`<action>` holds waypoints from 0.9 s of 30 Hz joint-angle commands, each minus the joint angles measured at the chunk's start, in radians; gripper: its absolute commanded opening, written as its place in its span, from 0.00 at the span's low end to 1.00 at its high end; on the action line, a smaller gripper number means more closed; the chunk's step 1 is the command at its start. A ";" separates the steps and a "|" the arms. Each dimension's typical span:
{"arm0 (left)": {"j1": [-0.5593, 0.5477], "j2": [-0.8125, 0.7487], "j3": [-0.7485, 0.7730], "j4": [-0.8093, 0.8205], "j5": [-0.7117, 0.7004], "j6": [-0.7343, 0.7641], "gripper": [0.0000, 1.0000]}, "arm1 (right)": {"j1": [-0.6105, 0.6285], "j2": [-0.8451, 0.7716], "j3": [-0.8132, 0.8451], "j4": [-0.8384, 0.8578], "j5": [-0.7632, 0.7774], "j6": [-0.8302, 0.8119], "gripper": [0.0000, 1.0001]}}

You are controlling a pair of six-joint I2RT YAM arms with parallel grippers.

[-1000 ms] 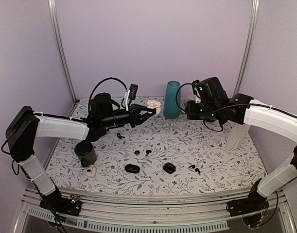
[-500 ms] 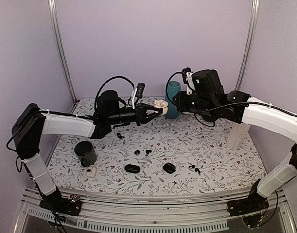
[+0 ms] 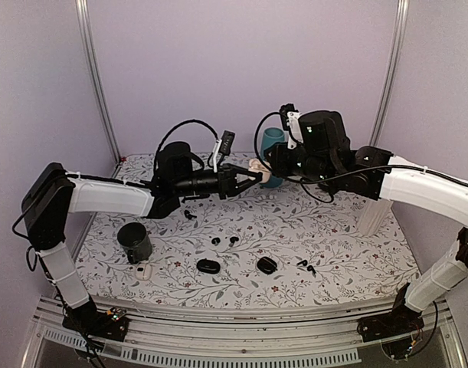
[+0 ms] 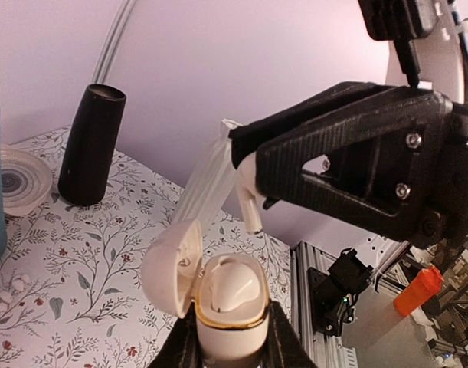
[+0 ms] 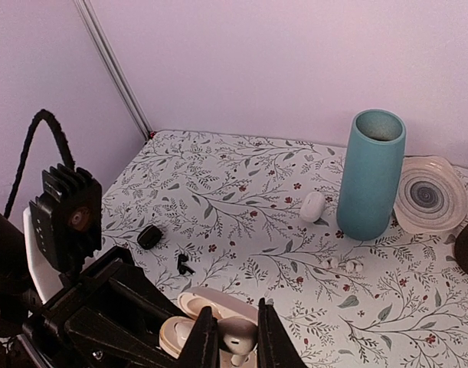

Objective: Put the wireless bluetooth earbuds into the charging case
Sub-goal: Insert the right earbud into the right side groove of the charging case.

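Note:
My left gripper (image 3: pixel 251 175) is shut on a cream charging case (image 3: pixel 256 165), held in the air with its lid open; it also shows in the left wrist view (image 4: pixel 232 295). My right gripper (image 3: pixel 270 159) is shut on a cream-white earbud (image 5: pixel 237 336), stem pointing down, just above the open case (image 5: pixel 207 307); a small gap shows between the earbud (image 4: pixel 249 203) and the case. Tiny black earbuds (image 3: pixel 215 241) lie loose on the flowered table, one pair also in the right wrist view (image 5: pixel 184 264). Two black cases (image 3: pixel 207 266) lie near the front.
A teal vase (image 3: pixel 273 142) stands at the back behind the grippers, with a ribbed dish (image 5: pixel 430 194) beside it. A shut white case (image 5: pixel 312 206) and white earbuds (image 5: pixel 342 263) lie near the vase. A black cup (image 3: pixel 134 241) stands at the left, a white post (image 3: pixel 371 215) at the right.
My left gripper has carried the open case to the right. My right gripper has swung left with the earbud and now sits right above the case.

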 commanded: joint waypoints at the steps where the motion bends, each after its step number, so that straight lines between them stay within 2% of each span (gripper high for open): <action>1: -0.011 0.012 0.031 0.021 0.015 -0.013 0.00 | 0.011 0.003 0.007 0.042 0.020 -0.020 0.11; 27: -0.007 -0.032 0.039 0.057 -0.026 -0.013 0.00 | 0.011 0.008 -0.032 0.047 -0.017 -0.014 0.11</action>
